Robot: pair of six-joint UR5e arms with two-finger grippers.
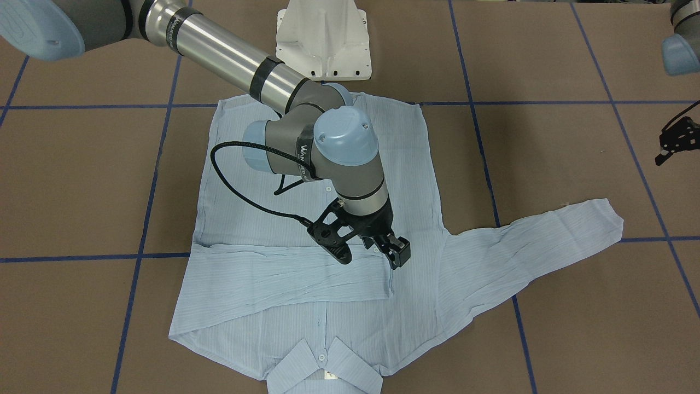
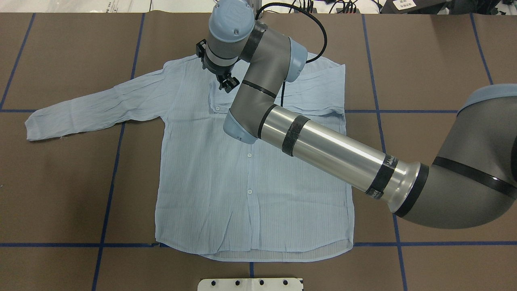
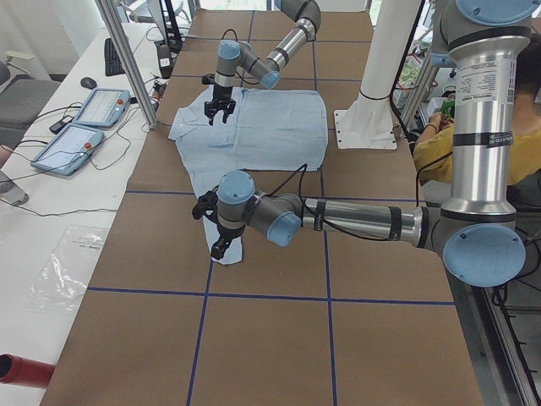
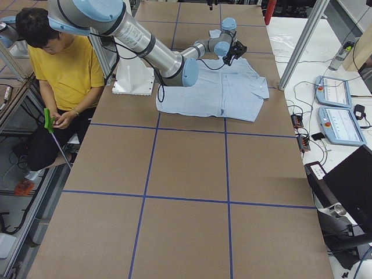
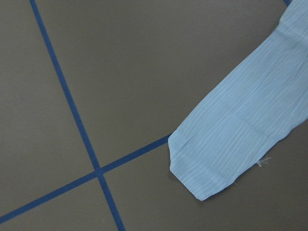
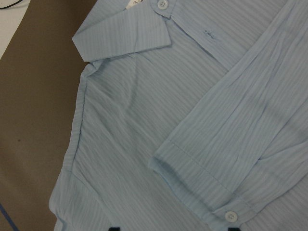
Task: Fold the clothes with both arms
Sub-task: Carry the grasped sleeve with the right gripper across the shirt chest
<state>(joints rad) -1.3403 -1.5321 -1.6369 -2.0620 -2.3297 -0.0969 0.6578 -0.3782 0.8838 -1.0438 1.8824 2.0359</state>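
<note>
The light blue striped shirt [image 1: 246, 191] lies flat, front up, on the brown table, with its collar [image 1: 322, 366] on the side away from the robot. It also shows in the overhead view [image 2: 210, 182]. Its left sleeve is folded across the chest, and the cuff [image 6: 202, 178] shows in the right wrist view. My right gripper [image 1: 385, 249] hovers just above that cuff, open and empty. The right sleeve [image 2: 89, 107] stretches out sideways. My left gripper [image 1: 671, 143] hangs near the right cuff [image 5: 216, 159], apart from it. I cannot tell whether it is open.
The white pedestal base [image 1: 324, 38] stands behind the shirt hem. Blue tape lines [image 5: 77, 130] grid the table. A person in yellow [image 4: 64, 70] sits beside the robot. Two tablets [image 3: 84, 118] lie on the side bench.
</note>
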